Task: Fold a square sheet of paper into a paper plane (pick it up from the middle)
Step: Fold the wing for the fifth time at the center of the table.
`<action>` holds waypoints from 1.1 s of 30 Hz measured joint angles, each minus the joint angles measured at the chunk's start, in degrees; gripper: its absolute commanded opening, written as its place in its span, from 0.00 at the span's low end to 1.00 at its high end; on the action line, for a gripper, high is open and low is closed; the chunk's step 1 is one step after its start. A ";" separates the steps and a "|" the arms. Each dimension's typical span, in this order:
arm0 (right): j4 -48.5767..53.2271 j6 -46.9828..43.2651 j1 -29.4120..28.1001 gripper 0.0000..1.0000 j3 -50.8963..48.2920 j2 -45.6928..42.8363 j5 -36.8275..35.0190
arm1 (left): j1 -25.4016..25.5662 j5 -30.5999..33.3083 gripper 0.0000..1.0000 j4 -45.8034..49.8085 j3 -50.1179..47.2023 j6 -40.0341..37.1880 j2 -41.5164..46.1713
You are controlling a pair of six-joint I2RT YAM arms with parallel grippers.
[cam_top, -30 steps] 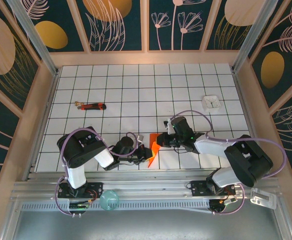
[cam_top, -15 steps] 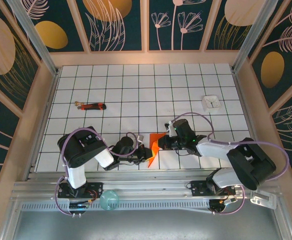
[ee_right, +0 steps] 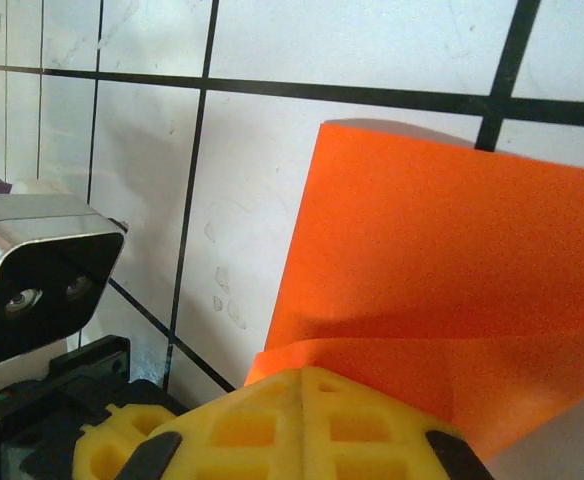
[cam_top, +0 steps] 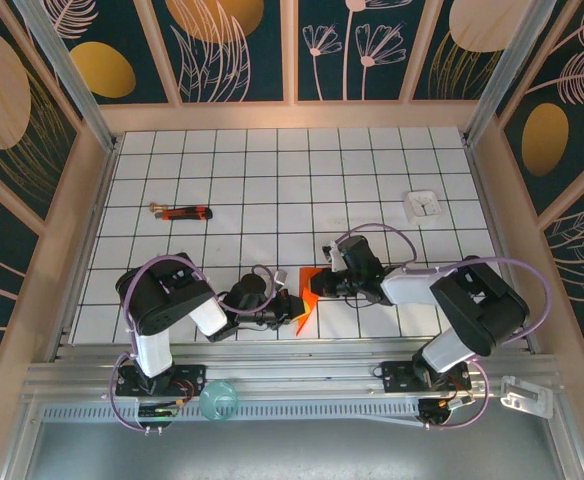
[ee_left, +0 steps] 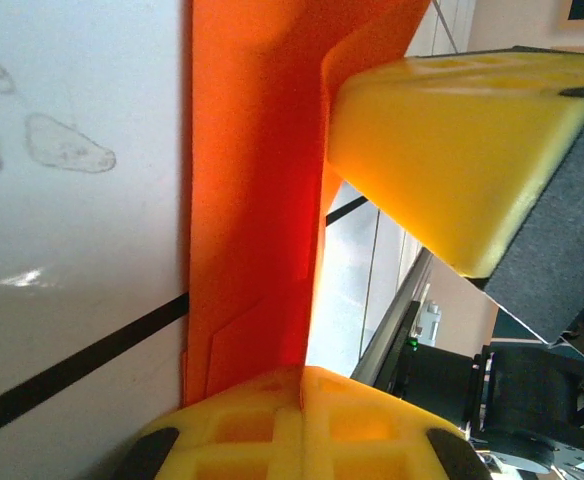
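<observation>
The orange-red sheet of paper [cam_top: 308, 294], folded and partly upright, sits between both grippers near the table's front middle. My left gripper [cam_top: 290, 313] lies low on the table, pointing right, and is shut on the paper's lower edge [ee_left: 257, 220], which is pinched between the yellow fingers [ee_left: 372, 425]. My right gripper [cam_top: 319, 284] points left from the other side. Its jaws are shut, and its fingertips [ee_right: 272, 420] rest on a folded flap of the paper [ee_right: 452, 250]. Whether that flap is pinched I cannot tell. The right gripper's yellow finger [ee_left: 442, 140] presses beside the upright paper.
A thin red-and-black tool [cam_top: 182, 212] lies at the left of the table. A small white square object [cam_top: 423, 204] lies at the back right. A teal round object [cam_top: 218, 400] sits on the front rail. Wooden walls enclose the gridded table [cam_top: 272, 170].
The right forearm and elbow have swung in and the right gripper has edged left against the paper. The left arm and the paper have held still.
</observation>
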State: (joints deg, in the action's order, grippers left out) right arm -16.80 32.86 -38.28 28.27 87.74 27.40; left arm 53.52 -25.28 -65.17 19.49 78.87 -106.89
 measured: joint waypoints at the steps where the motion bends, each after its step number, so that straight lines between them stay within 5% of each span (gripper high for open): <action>1: -0.26 0.00 0.00 0.00 0.11 0.37 0.15 | 0.00 0.07 0.01 -0.17 -0.04 0.09 -0.04; 23: -3.98 -1.05 0.00 0.00 0.72 4.90 2.29 | 0.07 0.57 0.22 -1.25 -0.46 -0.13 0.39; 33: -4.07 -1.36 0.00 0.00 0.98 5.33 2.71 | 0.26 2.19 0.38 11.61 0.00 -4.11 9.09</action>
State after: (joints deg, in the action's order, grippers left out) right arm -20.86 31.51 -38.28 29.26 93.08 30.11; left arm 53.78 -23.09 -53.56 19.49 74.76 -97.80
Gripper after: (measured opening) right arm 0.042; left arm 0.365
